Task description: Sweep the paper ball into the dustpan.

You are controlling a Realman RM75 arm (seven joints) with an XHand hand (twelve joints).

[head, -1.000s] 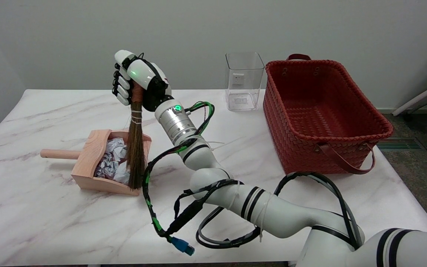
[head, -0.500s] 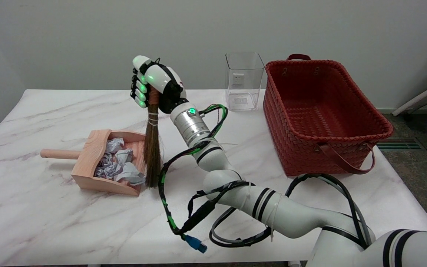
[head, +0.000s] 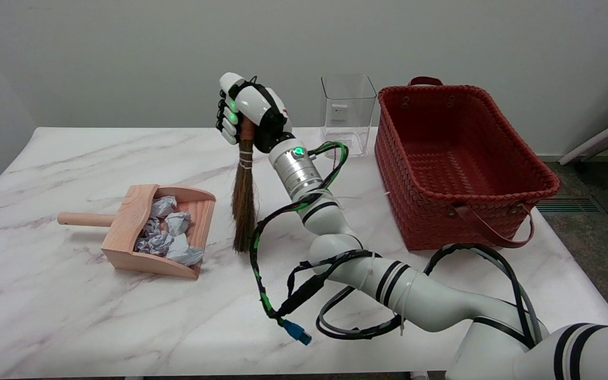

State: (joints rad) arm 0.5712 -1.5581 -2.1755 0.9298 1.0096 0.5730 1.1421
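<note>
Right hand grips the broom upright, just beside the dustpan holding the paper balls.

white black-banded arm (green-lit wrist)

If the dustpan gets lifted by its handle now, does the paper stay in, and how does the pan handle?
The dustpan looks like rigid wood, so probably stiff. Its front is open and low, so the crumpled paper, likely very light, could spill out if it tips forward. The round handle may twist in a loose grip.
</note>
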